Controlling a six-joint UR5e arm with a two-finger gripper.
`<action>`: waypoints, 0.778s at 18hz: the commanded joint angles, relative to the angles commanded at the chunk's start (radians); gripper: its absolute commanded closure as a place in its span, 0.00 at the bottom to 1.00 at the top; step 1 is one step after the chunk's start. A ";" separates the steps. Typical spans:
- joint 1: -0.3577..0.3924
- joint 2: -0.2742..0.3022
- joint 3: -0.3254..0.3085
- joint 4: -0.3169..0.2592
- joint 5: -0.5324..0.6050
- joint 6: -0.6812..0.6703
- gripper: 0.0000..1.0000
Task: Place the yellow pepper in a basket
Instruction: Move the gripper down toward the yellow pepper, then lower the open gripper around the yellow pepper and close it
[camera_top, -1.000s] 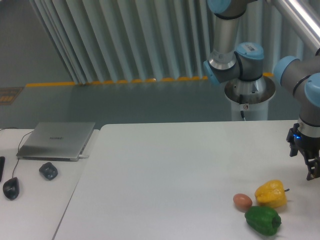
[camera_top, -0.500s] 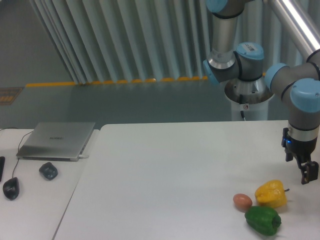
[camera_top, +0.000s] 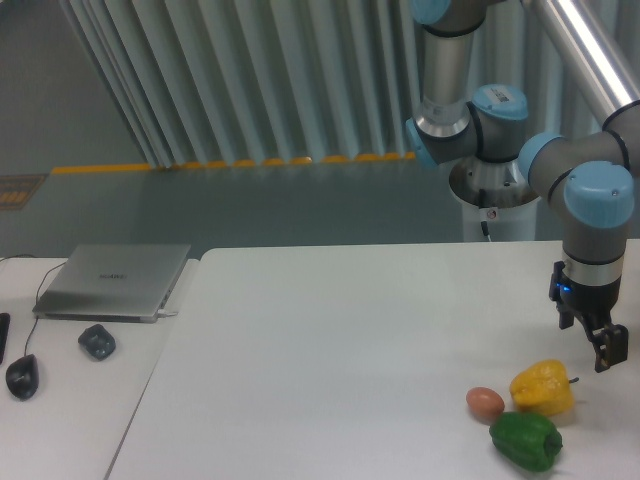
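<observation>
The yellow pepper (camera_top: 543, 388) lies on the white table (camera_top: 350, 330) near its right front corner, lobed and glossy, with a short dark stem pointing right. My gripper (camera_top: 592, 342) hangs just above and to the right of it, pointing down, apart from the pepper. Its dark fingers (camera_top: 610, 347) look spread, with nothing between them. No basket is in view.
A green bell pepper (camera_top: 526, 440) lies just in front of the yellow one, and a small brown egg-shaped thing (camera_top: 485, 403) sits to its left. On the left desk are a closed laptop (camera_top: 115, 281) and two dark mice (camera_top: 97, 342). The arm's base (camera_top: 497, 185) stands behind the table.
My gripper has moved left from the right edge of the view, closer to the yellow pepper. The peppers and the brown thing have not moved.
</observation>
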 joint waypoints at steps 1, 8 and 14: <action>-0.006 -0.003 0.000 0.002 0.000 -0.011 0.00; -0.055 -0.021 0.018 0.056 0.008 -0.098 0.00; -0.112 -0.060 0.069 0.077 0.072 -0.104 0.00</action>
